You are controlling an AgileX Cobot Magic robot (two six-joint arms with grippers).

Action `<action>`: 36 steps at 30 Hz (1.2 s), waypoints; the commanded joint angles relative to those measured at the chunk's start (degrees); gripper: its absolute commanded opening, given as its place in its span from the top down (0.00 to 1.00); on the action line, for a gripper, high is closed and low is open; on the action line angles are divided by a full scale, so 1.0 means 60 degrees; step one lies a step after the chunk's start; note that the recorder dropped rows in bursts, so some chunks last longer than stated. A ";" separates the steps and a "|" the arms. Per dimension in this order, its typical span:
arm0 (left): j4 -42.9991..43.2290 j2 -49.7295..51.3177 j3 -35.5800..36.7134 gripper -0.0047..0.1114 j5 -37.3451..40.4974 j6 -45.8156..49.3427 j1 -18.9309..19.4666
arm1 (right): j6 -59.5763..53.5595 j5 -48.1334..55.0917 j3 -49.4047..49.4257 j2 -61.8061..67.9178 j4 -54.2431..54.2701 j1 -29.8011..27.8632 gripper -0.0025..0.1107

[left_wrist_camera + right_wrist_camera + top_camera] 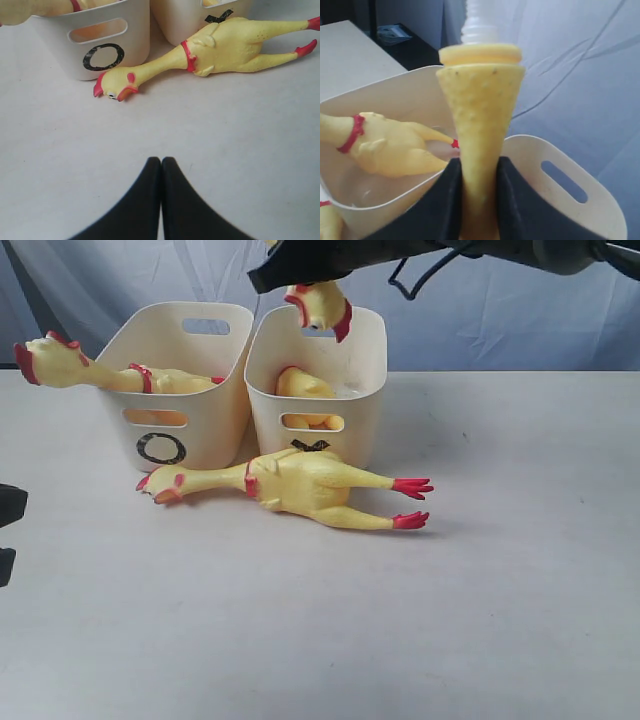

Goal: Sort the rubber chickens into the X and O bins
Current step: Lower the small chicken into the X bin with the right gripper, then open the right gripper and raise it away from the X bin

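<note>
Right gripper [479, 172] is clamped on a rubber chicken [322, 306] that dangles just above the X bin [358, 435], roughly over its back rim. Looks to me like we're mid drop-off: the chicken is carried over but not let go yet.

There's already another chicken [303, 383] tucked inside the X bin. Snug beside the X bin sits the O bin [215, 432] with a long-necked chicken [60, 362] in it, head and neck hanging out over the rim on the side away from the X bin. One more big chicken [300, 485] lies on its side on the table [500, 620], right against the front of the X bin and covering most of the X mark. Its head reaches in front of the O bin and its feet point the other way.

Left gripper [161, 161] is pressed closed with nothing in it, low over the table, out in front and to the left of the O bin.

Next move, I'd guess: nudge the dangling one more over the middle of the X bin so it doesn't catch the rim, then open up. After that the one on the table looks like the last to sort, and I'd grab it on the body near the neck band.
</note>
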 commanded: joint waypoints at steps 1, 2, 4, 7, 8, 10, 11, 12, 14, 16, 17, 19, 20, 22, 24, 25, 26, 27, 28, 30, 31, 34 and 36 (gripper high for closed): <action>-0.0014 -0.0093 0.0052 0.96 -0.0011 -0.0052 -0.0010 | 0.0023 -0.0640 -0.0023 0.0233 0.0158 -0.0314 0.99; -0.0014 -0.0093 0.0052 0.96 -0.0011 -0.0052 -0.0010 | 0.0023 -0.0809 -0.0023 0.0299 0.0158 -0.0335 0.99; -0.0056 -0.0093 0.0052 0.96 -0.0011 -0.0052 -0.0010 | 0.0023 -0.1066 -0.0023 0.0483 0.0158 -0.0376 0.99; -0.0056 -0.0093 0.0052 0.96 -0.0011 -0.0052 -0.0010 | 0.0023 -0.1477 -0.0023 0.0821 0.0158 -0.0398 0.99; -0.0056 -0.0093 0.0052 0.96 -0.0011 -0.0052 -0.0010 | 0.0023 -0.1548 -0.0023 0.0946 0.0158 -0.0400 0.99; -0.0077 -0.0093 0.0052 0.96 -0.0011 -0.0052 -0.0010 | 0.0023 -0.1650 -0.0023 0.1130 0.0158 -0.0413 0.99; -0.0077 -0.0093 0.0052 0.96 -0.0011 -0.0052 -0.0010 | 0.0023 -0.1684 -0.0023 0.1256 0.0158 -0.0413 0.99; -0.0077 -0.0093 0.0052 0.96 -0.0011 -0.0052 -0.0010 | 0.0002 -0.1738 -0.0023 0.1304 0.0141 -0.0413 0.99; -0.0094 -0.0093 0.0052 0.96 0.0008 -0.0052 -0.0010 | 0.0001 -0.1790 -0.0039 0.1515 0.0094 -0.0413 0.99; -0.0114 -0.0093 0.0052 0.96 0.0031 -0.0052 -0.0010 | 0.0001 -0.1815 -0.0039 0.1745 0.0053 -0.0413 0.99; -0.0114 -0.0093 0.0052 0.96 0.0031 -0.0052 -0.0010 | 0.0001 -0.1815 -0.0039 0.1797 0.0053 -0.0413 0.99; -0.0111 -0.0093 0.0052 0.96 0.0049 -0.0052 -0.0010 | 0.0001 -0.1792 -0.0039 0.1965 0.0073 -0.0413 0.99; -0.0111 -0.0093 0.0052 0.96 0.0049 -0.0052 -0.0010 | 0.0028 -0.1742 -0.0039 0.2045 0.0076 -0.0413 0.99; -0.0111 -0.0093 0.0052 0.96 0.0069 -0.0052 -0.0010 | 0.0352 -0.1623 -0.0039 0.2152 0.0076 -0.0413 0.99; -0.0128 -0.0093 0.0052 0.96 0.0068 -0.0052 -0.0010 | 0.0697 -0.1518 -0.0039 0.2231 0.0076 -0.0413 0.99; -0.0128 -0.0093 0.0052 0.96 0.0068 -0.0052 -0.0010 | 0.0917 -0.1447 -0.0039 0.2313 0.0076 -0.0413 0.99; -0.0128 -0.0093 0.0052 0.96 0.0068 -0.0052 -0.0010 | 0.0917 -0.1345 -0.0039 0.2404 0.0076 -0.0413 0.99; -0.0128 -0.0093 0.0052 0.96 0.0068 -0.0052 -0.0010 | 0.0917 -0.1258 -0.0039 0.2427 0.0076 -0.0413 0.99; -0.0128 -0.0093 0.0052 0.96 0.0068 -0.0052 -0.0010 | 0.0917 -0.1154 -0.0039 0.2444 0.0076 -0.0413 0.99; -0.0128 -0.0093 0.0052 0.96 0.0068 -0.0052 -0.0010 | 0.0917 -0.1026 -0.0039 0.2444 0.0076 -0.0413 0.98; -0.0128 -0.0093 0.0052 0.96 0.0068 -0.0052 -0.0010 | 0.0917 -0.0982 -0.0039 0.2444 0.0076 -0.0413 0.97; -0.0128 -0.0093 0.0052 0.96 0.0068 -0.0052 -0.0010 | 0.0917 -0.0801 -0.0039 0.2444 0.0076 -0.0413 0.71; -0.0128 -0.0093 0.0052 0.96 0.0068 -0.0052 -0.0010 | 0.0917 -0.0752 -0.0039 0.2444 0.0047 -0.0413 0.57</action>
